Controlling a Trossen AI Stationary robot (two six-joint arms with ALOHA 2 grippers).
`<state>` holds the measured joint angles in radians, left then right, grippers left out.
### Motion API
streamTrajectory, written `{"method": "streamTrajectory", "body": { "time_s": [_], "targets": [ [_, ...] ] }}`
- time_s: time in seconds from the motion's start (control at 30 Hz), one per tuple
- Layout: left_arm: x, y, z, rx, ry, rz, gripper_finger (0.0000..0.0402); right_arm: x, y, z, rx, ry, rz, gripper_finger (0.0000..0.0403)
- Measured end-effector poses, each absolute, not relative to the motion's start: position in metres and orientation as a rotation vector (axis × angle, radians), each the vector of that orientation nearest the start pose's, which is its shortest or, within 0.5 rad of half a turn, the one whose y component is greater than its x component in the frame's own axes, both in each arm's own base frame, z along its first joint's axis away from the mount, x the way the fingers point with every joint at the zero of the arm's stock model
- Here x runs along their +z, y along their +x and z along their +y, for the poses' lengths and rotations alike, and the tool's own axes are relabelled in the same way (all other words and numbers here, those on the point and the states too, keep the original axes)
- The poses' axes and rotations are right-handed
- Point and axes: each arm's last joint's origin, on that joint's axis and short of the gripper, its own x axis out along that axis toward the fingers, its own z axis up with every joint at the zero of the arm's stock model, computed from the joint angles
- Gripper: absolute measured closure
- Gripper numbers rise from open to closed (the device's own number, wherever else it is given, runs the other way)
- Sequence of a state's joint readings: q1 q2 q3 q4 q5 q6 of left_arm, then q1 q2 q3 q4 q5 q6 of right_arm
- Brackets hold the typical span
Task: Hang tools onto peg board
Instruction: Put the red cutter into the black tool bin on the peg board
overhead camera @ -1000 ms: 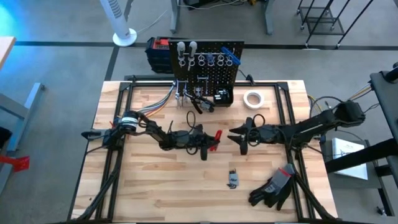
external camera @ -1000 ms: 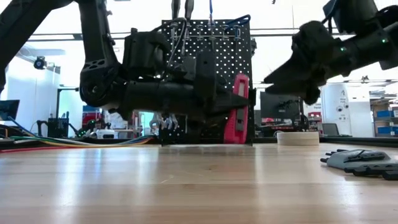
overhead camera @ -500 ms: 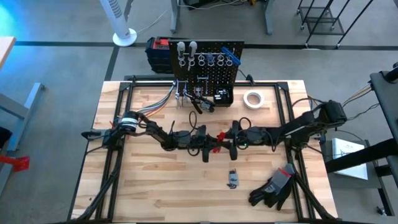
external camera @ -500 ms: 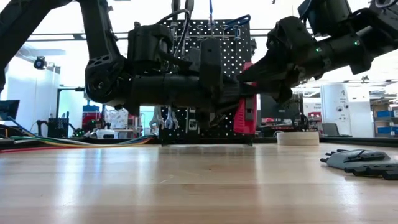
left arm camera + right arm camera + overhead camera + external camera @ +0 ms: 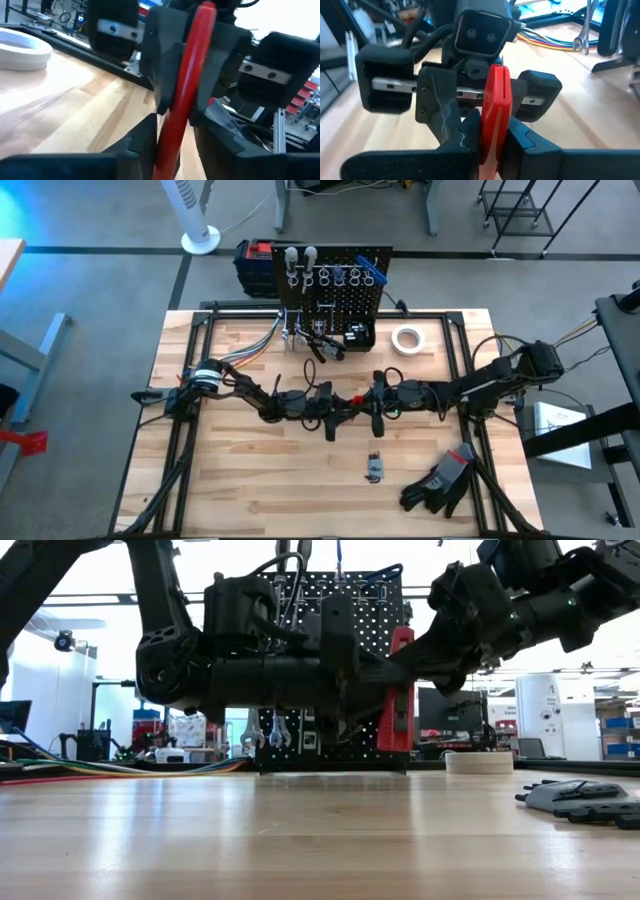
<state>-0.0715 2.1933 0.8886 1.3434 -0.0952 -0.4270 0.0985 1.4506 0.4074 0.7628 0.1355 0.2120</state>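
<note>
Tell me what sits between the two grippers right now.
The red tool, seen in the high view: the right gripper is clamped on it and the left gripper flanks it.

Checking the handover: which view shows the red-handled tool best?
Right wrist view: the red-handled tool fills the centre between that gripper's fingers. Left wrist view shows it blurred, low view as an upright red piece, high view a small speck between both grippers.

Two dark jointed arms, multicoloured cable bundle at the left arm's base (image 5: pixel 205 372), green lights, seemingly, on the right arm (image 5: pixel 560 602).
</note>
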Motion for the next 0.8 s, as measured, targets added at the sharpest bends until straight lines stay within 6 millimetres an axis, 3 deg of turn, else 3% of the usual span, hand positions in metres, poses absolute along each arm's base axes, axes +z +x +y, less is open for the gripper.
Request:
{"method": "streamTrajectory", "body": {
  "time_s": [0.33, 0.5, 0.6, 0.8],
  "targets": [
    [0.095, 0.385, -0.021, -0.012, -0.621, -0.003, 0.0287, 0.195, 0.254, 0.020, -0.102, -0.085, 0.420, 0.0374],
    [0.081, 0.357, -0.027, -0.105, -0.681, 0.042, 0.0286, 0.218, 0.245, 0.012, -0.258, -0.208, 0.364, 0.0374],
    [0.082, 0.340, -0.022, -0.073, -0.709, -0.023, 0.0286, 0.218, 0.238, 0.012, -0.252, -0.275, 0.400, 0.0374],
    [0.079, 0.316, -0.022, -0.044, -0.727, 0.028, 0.0285, 0.231, 0.236, 0.009, -0.287, -0.547, 0.357, 0.0374]
  ]
}}
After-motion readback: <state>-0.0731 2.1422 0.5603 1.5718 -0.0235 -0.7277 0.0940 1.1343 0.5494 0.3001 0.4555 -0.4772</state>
